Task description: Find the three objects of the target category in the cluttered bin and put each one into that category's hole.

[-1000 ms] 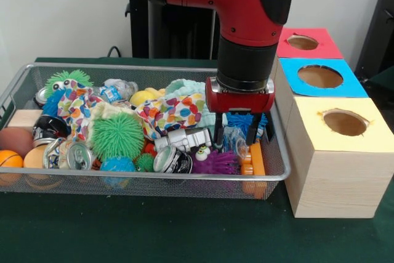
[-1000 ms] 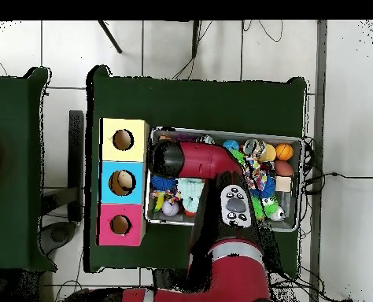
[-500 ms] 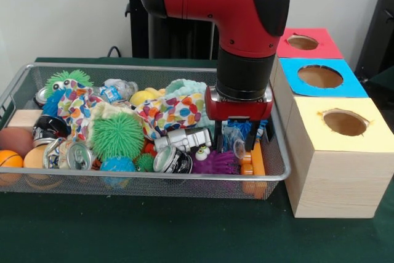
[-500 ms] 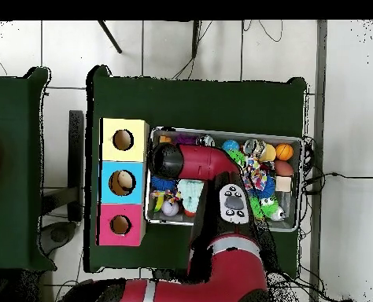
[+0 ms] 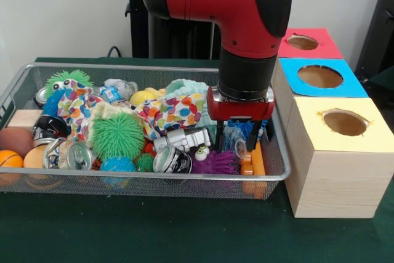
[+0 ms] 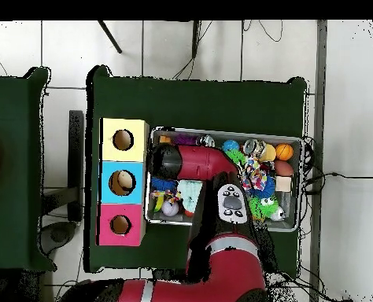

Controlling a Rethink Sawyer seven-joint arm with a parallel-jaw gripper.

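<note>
The silver wire-mesh bin (image 5: pixel 92 175) is full of toys, cans and cloth. My gripper (image 5: pixel 236 141) hangs from the red and black arm and reaches down into the bin's right end. It is open, its two black fingers (image 5: pixel 252 140) standing either side of a blue spiky toy (image 5: pixel 243 126) and a bit of clear plastic. I cannot tell if they touch it. In the overhead view the arm (image 6: pixel 191 161) covers the gripper over the bin (image 6: pixel 296 141). Three wooden boxes with holes have yellow (image 5: pixel 345 121), blue (image 5: pixel 320 77) and red (image 5: pixel 303 42) tops.
Near the gripper lie a purple spiky toy with eyes (image 5: pixel 212 161), an orange block (image 5: pixel 255 161), a silver can (image 5: pixel 172 159) and a spotted cloth (image 5: pixel 172 112). A green spiky ball (image 5: pixel 117 135), another can (image 5: pixel 75 155) and orange balls (image 5: pixel 9 158) lie further left.
The gripper has come down a little deeper into the bin's right end, then held there. Its fingers stay apart. The bin's contents have not visibly shifted.
</note>
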